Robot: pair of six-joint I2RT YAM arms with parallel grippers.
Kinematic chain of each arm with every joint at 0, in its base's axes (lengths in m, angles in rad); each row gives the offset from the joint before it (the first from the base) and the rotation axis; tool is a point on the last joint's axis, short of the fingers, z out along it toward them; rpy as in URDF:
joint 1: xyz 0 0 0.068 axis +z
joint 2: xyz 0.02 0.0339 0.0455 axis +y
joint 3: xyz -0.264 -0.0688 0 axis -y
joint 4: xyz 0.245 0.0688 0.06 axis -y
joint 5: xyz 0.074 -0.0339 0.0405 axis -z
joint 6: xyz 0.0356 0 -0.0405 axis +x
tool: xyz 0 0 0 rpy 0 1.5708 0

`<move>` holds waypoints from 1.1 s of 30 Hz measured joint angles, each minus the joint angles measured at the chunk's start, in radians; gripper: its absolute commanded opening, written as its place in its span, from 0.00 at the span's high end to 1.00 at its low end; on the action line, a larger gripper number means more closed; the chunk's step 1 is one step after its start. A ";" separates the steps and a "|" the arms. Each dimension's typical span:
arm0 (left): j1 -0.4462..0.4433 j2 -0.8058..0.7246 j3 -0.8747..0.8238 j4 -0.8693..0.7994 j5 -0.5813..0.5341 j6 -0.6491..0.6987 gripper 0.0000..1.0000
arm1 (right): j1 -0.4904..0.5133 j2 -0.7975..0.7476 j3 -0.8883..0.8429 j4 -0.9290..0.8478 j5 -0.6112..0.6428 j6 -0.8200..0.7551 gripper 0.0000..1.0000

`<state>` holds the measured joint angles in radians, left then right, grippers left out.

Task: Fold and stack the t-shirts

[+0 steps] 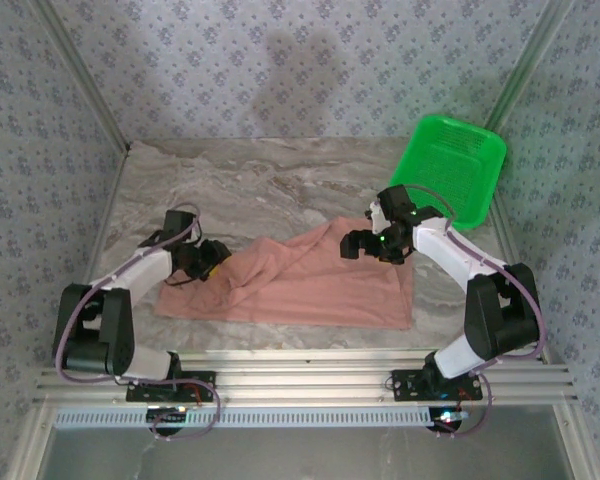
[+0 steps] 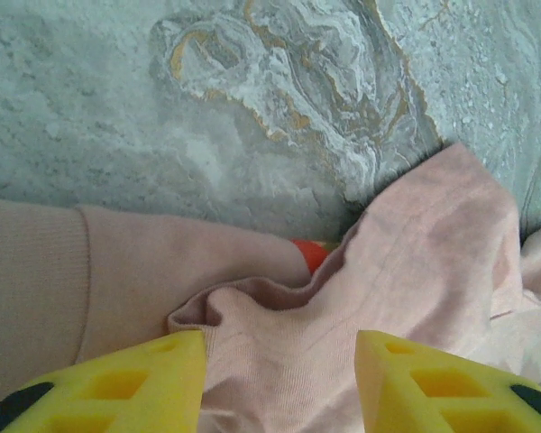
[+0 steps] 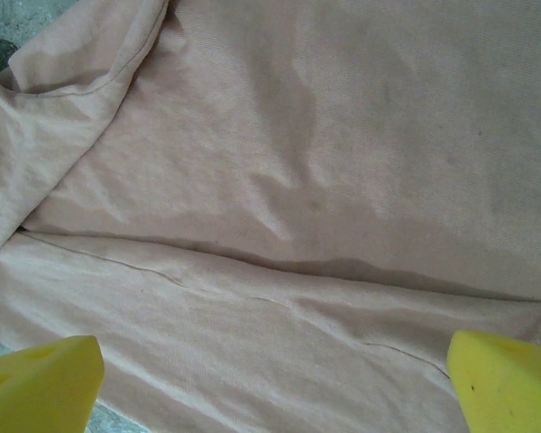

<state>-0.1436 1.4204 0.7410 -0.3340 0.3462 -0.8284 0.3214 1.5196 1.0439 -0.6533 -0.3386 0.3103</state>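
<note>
Left end effector (image 2: 279, 347) closing at t-shirt (image 1: 310, 285) edge, right end effector (image 3: 272, 347) splayed above, both downturned

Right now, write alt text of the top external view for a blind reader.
A dusty pink t-shirt lies partly folded on a marbled table between two robot arms. The left gripper is at the shirt's left edge and the right gripper is over its upper right part. A bright green plastic basket sits at the far right corner.
</note>
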 measured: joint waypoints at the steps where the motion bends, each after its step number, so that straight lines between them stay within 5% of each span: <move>1: 0.002 0.013 0.015 -0.010 -0.003 0.000 0.54 | 0.000 0.000 0.000 0.000 0.000 0.000 0.00; 19: 0.013 0.045 0.053 -0.110 -0.046 0.006 0.56 | 0.000 0.000 0.000 0.000 -0.007 0.000 0.00; 28: -0.001 0.131 0.066 -0.082 -0.044 -0.003 0.65 | 0.000 0.000 0.000 -0.001 -0.007 0.000 0.00; 33: -0.001 0.132 0.071 -0.082 -0.043 -0.008 0.79 | 0.000 0.000 0.000 -0.001 -0.007 0.000 0.00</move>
<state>-0.1444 1.5524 0.8116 -0.4156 0.3027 -0.8360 0.3210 1.5196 1.0439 -0.6540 -0.3458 0.3103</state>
